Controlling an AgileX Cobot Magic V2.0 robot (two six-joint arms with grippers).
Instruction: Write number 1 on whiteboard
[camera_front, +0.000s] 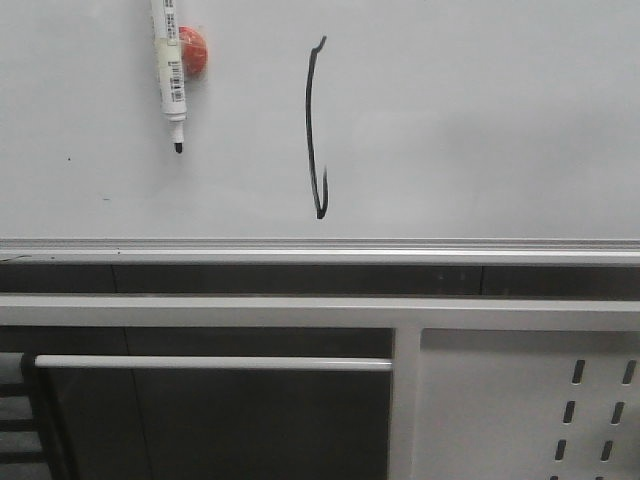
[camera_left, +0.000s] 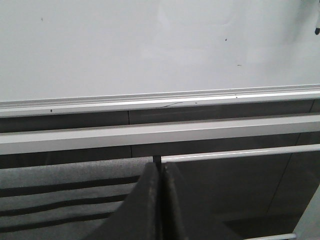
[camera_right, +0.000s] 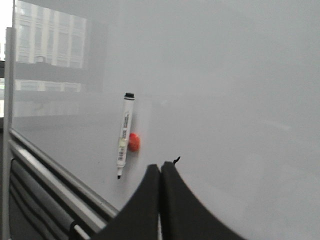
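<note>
— What was seen on the whiteboard (camera_front: 480, 120)?

— The number 1 (camera_front: 315, 130) was drawn on it in thin black ink. In the front view it was found near the middle of the board, a little toward 9 o'clock. The line was bent a bit, with a small tick at its 12 o'clock end and a small hook at its 6 o'clock end. The hook was stopped just above the silver rail (camera_front: 320, 248).

— Was anything else stuck on the board?

— A white marker pen (camera_front: 168, 70) was hung up at about 10 o'clock from the number, well apart from it. Its black tip was pointed toward 6 o'clock. A round orange magnet (camera_front: 193, 52) was seen right beside the pen, touching it.

— How were the grippers held?

— The left gripper (camera_left: 160, 200) was pressed closed, finger against finger, and nothing was held in it. It was pointed at the dark space under the rail. The right gripper (camera_right: 160, 200) was closed tight too, with nothing in it. It was kept near the board, and only the top tick of the number was shown above its fingers (camera_right: 135, 205).

— What was under the board?

— A white panel with holes (camera_front: 595, 410) was seen at 5 o'clock in the front view.
</note>
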